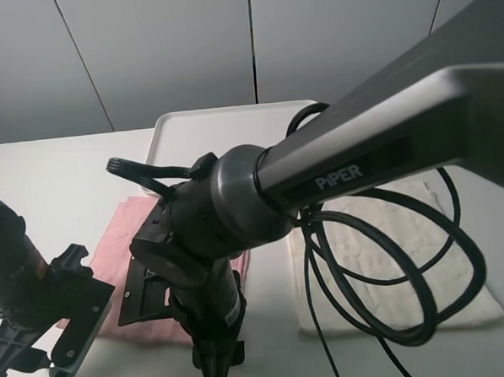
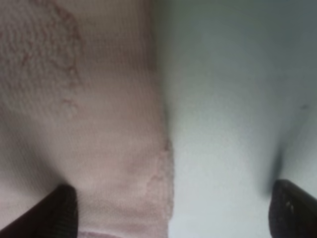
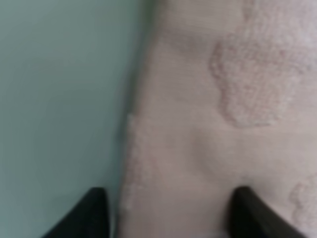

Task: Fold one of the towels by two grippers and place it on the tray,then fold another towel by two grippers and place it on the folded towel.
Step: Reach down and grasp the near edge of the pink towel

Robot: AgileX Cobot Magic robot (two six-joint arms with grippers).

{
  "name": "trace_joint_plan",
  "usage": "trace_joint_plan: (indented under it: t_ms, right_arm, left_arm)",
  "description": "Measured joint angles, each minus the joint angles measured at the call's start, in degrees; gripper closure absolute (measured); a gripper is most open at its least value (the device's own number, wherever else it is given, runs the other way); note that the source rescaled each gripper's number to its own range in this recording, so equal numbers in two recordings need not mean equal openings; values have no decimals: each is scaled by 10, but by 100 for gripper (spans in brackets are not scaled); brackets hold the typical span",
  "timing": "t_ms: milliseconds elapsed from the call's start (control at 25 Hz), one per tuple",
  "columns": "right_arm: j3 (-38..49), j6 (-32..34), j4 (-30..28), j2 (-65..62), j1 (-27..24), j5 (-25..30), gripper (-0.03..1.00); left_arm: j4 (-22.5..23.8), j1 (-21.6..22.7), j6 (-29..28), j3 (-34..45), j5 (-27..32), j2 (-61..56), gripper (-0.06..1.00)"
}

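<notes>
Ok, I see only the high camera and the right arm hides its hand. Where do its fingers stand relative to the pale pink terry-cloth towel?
Observer: The right hand straddles the pale pink terry-cloth towel's edge: one finger over cloth, one over the bare table.
Operator: Is the cloth pinched?
Observer: No, its fingers stand apart and the cloth between them looks flat.
Operator: And the left hand?
Observer: The left hand is wide open, also astride a towel edge, one finger over the table.
</notes>
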Motion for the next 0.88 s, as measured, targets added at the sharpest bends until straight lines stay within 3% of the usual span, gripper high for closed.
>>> trace_joint_plan:
  t_ms: [200, 240, 760, 880]
  right_arm:
    - [0, 0, -23, 0, -1, -13, 90]
    - [0, 0, -27, 0, -1, -14, 95]
    - [0, 0, -28, 0, -1, -14, 96]
    - [0, 0, -28, 0, -1, -14, 96]
  left_arm:
    - [0, 0, 0, 0, 0, 0, -5]
    - [0, 0, 0, 0, -1, 0, -5]
    - [2, 0, 0, 0, -31, 1, -5]
    - [3, 0, -2, 0, -38, 4, 2]
